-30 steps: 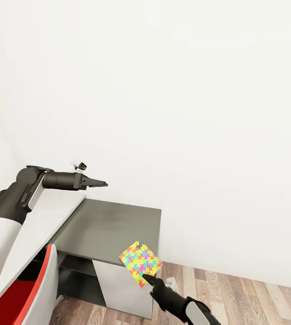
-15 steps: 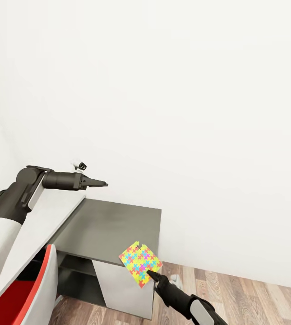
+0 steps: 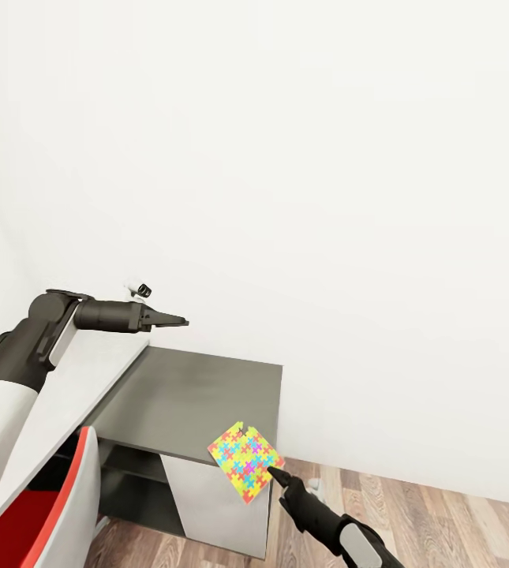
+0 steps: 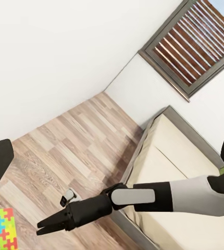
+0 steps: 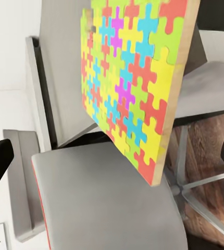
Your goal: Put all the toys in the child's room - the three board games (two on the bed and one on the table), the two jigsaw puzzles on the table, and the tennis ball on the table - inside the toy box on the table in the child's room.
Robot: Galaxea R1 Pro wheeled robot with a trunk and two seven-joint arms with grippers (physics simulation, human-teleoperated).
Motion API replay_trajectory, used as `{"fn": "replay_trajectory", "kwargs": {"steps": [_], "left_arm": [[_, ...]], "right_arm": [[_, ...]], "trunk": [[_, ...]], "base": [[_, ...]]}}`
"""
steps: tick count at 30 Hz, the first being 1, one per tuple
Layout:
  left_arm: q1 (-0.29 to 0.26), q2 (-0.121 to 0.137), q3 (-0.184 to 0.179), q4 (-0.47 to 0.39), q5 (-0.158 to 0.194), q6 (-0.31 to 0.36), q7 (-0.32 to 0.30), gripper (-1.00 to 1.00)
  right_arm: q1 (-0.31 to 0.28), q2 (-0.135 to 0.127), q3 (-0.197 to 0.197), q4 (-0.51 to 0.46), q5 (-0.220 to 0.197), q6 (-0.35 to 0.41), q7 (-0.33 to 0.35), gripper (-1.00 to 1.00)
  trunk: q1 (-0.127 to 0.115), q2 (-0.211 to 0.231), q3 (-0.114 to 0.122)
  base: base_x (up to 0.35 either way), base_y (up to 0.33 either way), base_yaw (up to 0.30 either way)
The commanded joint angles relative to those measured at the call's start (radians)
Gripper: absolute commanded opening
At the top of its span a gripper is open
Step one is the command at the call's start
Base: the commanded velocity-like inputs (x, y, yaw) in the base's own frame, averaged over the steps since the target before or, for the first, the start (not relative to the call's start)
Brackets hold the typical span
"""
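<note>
A jigsaw puzzle (image 3: pixel 245 461) is seen at lower centre of the head view, overhanging the front right corner of the dark grey tabletop (image 3: pixel 191 398), tilted. The right gripper (image 3: pixel 278 475) is seen just beside its lower right edge; whether the tip touches the puzzle cannot be told. In the left wrist view the right gripper (image 4: pixel 48 225) shows its fingers apart, clear of the puzzle (image 4: pixel 1 229), which is cut off at the lower left corner.

The right wrist view alone shows the puzzle's (image 5: pixel 133 83) wooden backing edge; it also shows a grey-backed chair (image 5: pixel 107 203) beneath the puzzle. The left wrist view alone shows the bed (image 4: pixel 179 172) and the window.

The left gripper (image 3: pixel 177 321) is held at middle left, over the white tabletop (image 3: pixel 65 394); its fingers are open with nothing between them.
</note>
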Motion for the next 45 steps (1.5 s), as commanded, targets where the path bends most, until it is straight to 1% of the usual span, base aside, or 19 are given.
{"fn": "replay_trajectory", "kwargs": {"steps": [1, 16, 24, 26, 28, 34, 45], "left_arm": [[-0.001, 0.001, -0.003, 0.0, 0.001, 0.011, -0.004, 1.0], [-0.001, 0.001, -0.003, -0.015, 0.001, 0.012, -0.004, 1.0], [-0.001, 0.001, -0.001, -0.019, 0.002, 0.018, -0.004, 1.0], [-0.001, 0.001, 0.0, -0.021, 0.002, 0.02, -0.004, 1.0], [-0.001, 0.001, 0.005, -0.023, 0.003, 0.021, -0.004, 1.0], [-0.001, 0.0, 0.046, -0.042, 0.003, 0.021, -0.004, 1.0], [-0.001, 0.001, 0.055, -0.046, 0.003, 0.021, -0.004, 1.0]], "right_arm": [[-0.002, 0.001, -0.008, 0.0, -0.003, 0.009, 0.001, 1.0], [-0.004, -0.002, -0.01, 0.001, -0.004, 0.008, -0.001, 1.0], [-0.004, -0.002, -0.01, 0.001, -0.003, 0.007, -0.002, 1.0], [-0.004, -0.002, -0.01, 0.001, -0.003, 0.007, -0.002, 1.0], [-0.004, -0.001, -0.01, 0.001, -0.003, 0.007, -0.002, 1.0], [-0.004, 0.001, -0.01, 0.001, -0.004, 0.007, -0.001, 1.0], [-0.004, 0.002, -0.01, 0.001, -0.004, 0.007, 0.0, 1.0]], "trunk": [[0.004, -0.009, -0.005], [0.062, -0.114, -0.052], [0.062, -0.114, -0.052], [0.07, -0.128, -0.058], [0.077, -0.142, -0.065], [0.1, -0.184, -0.083], [0.142, -0.261, -0.118]], "base": [[0.0, 0.0, 0.0], [0.0, 0.0, 0.0], [0.0, 0.0, 0.0], [0.0, 0.0, 0.0], [0.0, 0.0, 0.0], [0.0, 0.0, 0.0], [0.0, 0.0, 0.0]]}}
